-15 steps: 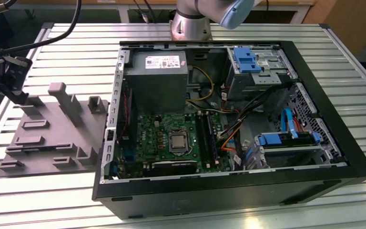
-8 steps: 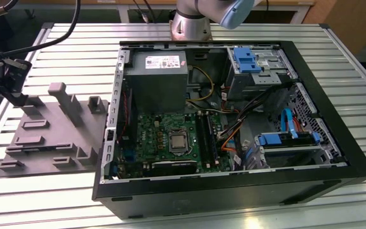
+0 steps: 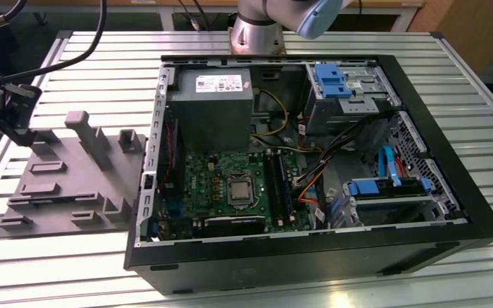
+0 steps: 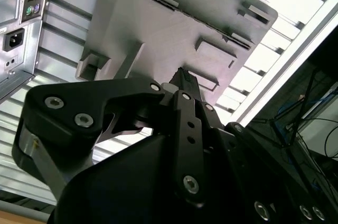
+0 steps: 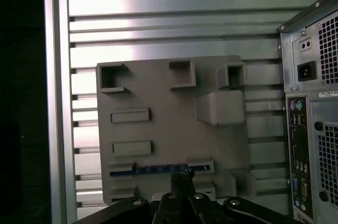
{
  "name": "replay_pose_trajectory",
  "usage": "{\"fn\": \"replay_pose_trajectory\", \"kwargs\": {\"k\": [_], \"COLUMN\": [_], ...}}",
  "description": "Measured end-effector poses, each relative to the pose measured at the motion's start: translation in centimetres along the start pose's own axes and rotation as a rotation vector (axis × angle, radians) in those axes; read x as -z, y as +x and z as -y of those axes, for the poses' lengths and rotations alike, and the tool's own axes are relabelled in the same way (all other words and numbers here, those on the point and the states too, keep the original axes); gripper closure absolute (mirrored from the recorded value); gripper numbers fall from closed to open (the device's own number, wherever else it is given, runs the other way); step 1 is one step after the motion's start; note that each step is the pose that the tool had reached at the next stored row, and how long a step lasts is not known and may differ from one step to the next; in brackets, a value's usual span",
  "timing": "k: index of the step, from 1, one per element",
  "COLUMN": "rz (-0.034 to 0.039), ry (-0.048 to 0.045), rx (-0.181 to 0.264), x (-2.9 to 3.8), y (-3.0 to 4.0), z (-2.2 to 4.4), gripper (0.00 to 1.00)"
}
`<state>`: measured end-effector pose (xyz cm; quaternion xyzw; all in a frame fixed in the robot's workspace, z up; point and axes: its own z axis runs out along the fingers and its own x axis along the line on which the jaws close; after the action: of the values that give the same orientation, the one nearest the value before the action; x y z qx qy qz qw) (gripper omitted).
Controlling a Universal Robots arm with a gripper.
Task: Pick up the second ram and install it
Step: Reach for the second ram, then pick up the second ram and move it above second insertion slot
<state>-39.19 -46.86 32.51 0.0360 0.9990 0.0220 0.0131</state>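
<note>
The gripper [image 5: 182, 176] has its jaws squeezed together with nothing in them. Just past the jaw tips, the second ram [image 5: 150, 169] stands on its thin edge in 1 slot of the grey tray [image 5: 158, 86]. I think it is light, stiff and easy to break, so the 2 flat sides near the middle are best to hold. Farther from the jaws, off to one side, sits the computer case [image 5: 311, 129].

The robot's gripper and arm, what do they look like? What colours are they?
The gripper is matte black, built from chunky angular links joined by round silver bolts. The arm is a shiny silver-grey tube with a light blue cap. Thin black cables run alongside it.
</note>
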Motion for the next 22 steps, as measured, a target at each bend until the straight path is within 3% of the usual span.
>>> {"fn": "replay_pose_trajectory", "kwargs": {"k": [14,22], "rz": [0.0000,-0.0002], "ry": [0.0000,-0.0021], "rx": [0.000,0.000], "x": [-0.79,-0.82], "y": [0.13,0.13], "z": [0.45,0.48], "gripper": [0.89,0.89]}}
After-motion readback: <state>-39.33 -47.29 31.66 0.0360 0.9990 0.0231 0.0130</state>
